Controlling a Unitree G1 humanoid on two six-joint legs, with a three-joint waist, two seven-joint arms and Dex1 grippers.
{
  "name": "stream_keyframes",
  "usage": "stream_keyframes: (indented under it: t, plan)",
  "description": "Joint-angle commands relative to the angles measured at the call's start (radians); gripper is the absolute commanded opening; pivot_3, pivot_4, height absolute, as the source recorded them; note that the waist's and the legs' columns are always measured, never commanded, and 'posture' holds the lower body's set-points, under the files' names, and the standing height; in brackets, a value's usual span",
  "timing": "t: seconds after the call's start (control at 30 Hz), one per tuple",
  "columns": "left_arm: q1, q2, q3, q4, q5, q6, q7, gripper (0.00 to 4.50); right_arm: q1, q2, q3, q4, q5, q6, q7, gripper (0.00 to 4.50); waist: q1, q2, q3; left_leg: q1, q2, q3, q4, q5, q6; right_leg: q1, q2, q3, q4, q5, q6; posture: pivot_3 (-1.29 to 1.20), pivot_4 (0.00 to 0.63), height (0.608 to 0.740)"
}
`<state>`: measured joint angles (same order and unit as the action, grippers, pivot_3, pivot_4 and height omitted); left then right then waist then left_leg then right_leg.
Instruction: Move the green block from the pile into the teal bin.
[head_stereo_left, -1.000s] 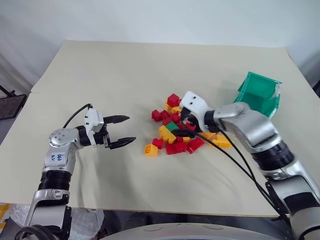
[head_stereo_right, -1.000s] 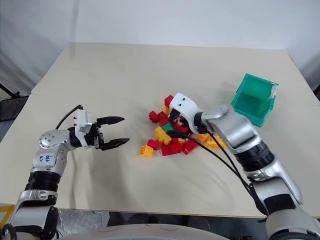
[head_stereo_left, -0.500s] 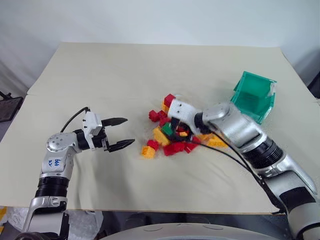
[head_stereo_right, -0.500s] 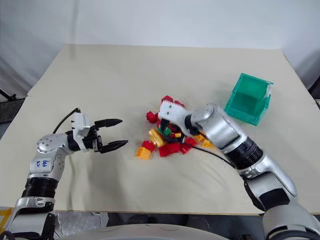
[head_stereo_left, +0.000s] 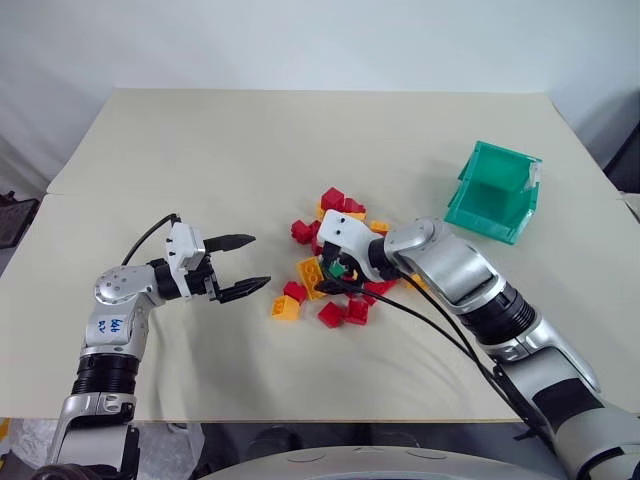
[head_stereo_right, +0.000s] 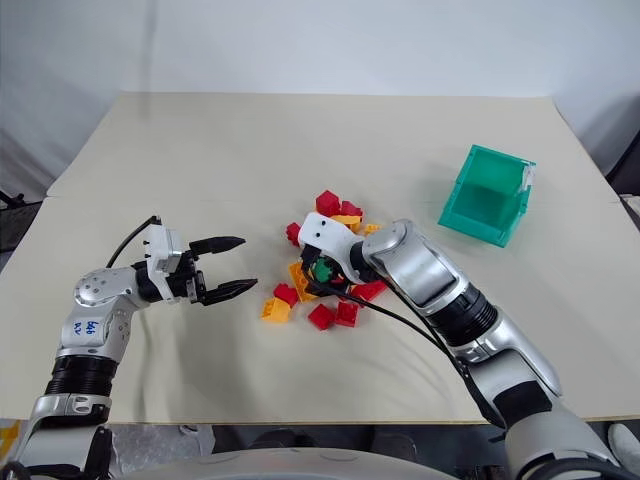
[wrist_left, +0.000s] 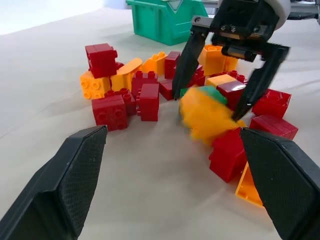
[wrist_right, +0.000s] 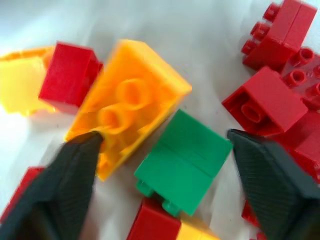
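Table (head_stereo_left: 250, 140): pale, flat, carrying everything below.

Pile (head_stereo_left: 335, 255): loose heap of red and yellow-orange studded bricks near the table's middle, a few strays toward the left gripper.

Green block (wrist_right: 182, 160): the one green brick, lying low in the pile on the table. A large yellow-orange brick (wrist_right: 127, 102) touches one side; red bricks sit close on the other sides. Not lifted.

Right gripper (head_stereo_right: 325, 272): angled down into the pile, fingers apart and straddling the green block; the wrist view has one finger by the yellow-orange brick and the other beyond the block's far edge. I cannot see either pad touching the block.

Left gripper (head_stereo_left: 245, 264): held level above bare table just beside the pile, fingers spread, carrying nothing.

Teal bin (head_stereo_left: 492, 192): well apart from the pile on the robot's right, upright so its opening faces up; nothing visible inside.

Step in hand, as I judge it: closing on the green block. To do it well, the near finger should slip between the green block and the yellow-orange brick rather than land on top of that brick, or both may be pinched together. Settle low enough to catch the block's flat sides, centre it between the pads, close firmly, then lift straight up so neighbouring bricks fall away before swinging toward the bin.
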<state>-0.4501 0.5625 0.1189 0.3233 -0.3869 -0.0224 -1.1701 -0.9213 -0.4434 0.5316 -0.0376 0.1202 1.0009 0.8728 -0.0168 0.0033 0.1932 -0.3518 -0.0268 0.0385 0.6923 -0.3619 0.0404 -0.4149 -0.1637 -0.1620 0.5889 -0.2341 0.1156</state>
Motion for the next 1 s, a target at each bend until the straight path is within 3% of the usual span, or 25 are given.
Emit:
stream_keyframes:
  t: [0.03,0.17,0.33,0.47,0.77,1.0]
  plan:
    - [-0.021,-0.002,0.005,-0.017,-0.013,-0.007,-0.001,4.5,0.001,-0.018,-0.016,0.004,-0.021,0.017,-0.026,2.63,0.0,0.0,0.0,0.0,0.0,0.0,0.001,0.0,0.0,0.0,0.0,0.0,0.0,0.001,-0.001,0.0,0.15,0.74]
    - [-0.031,-0.008,-0.002,-0.021,-0.013,-0.004,-0.005,4.5,0.007,-0.068,-0.045,-0.053,-0.01,0.031,-0.013,1.39,0.003,0.0,0.0,-0.001,0.001,0.0,0.005,0.0,0.0,0.0,0.0,0.001,0.001,0.003,-0.004,0.0,0.15,0.74]
    - [-0.054,-0.021,-0.016,-0.009,-0.009,-0.003,-0.011,4.5,0.01,-0.122,-0.12,-0.11,0.018,0.031,-0.011,1.39,0.016,0.001,0.0,-0.005,0.001,0.0,0.005,0.0,-0.001,-0.004,0.0,0.001,0.0,0.003,-0.004,0.0,0.15,0.74]
    - [-0.077,-0.029,-0.025,0.017,-0.006,-0.008,-0.019,4.5,0.036,-0.145,-0.139,-0.119,0.017,-0.033,-0.005,1.39,0.015,0.001,0.0,-0.018,0.0,0.001,0.007,0.0,0.0,-0.015,0.001,0.0,0.001,0.003,-0.004,0.0,0.15,0.74]
    - [-0.115,-0.034,-0.027,0.079,0.001,-0.032,-0.044,4.5,0.047,-0.2,-0.197,-0.168,0.049,-0.069,0.026,1.39,0.014,0.001,0.001,-0.018,0.002,0.003,0.006,0.0,0.0,-0.015,0.003,0.0,-0.001,0.004,-0.004,0.0,0.15,0.74]
    - [-0.144,-0.081,-0.066,0.026,0.005,-0.011,-0.027,4.5,0.002,-0.401,-0.401,-0.028,0.023,-0.154,0.0,1.39,0.037,0.0,0.001,-0.019,0.0,0.003,0.007,0.0,0.001,-0.014,0.001,0.0,-0.003,0.005,-0.001,0.0,0.15,0.74]
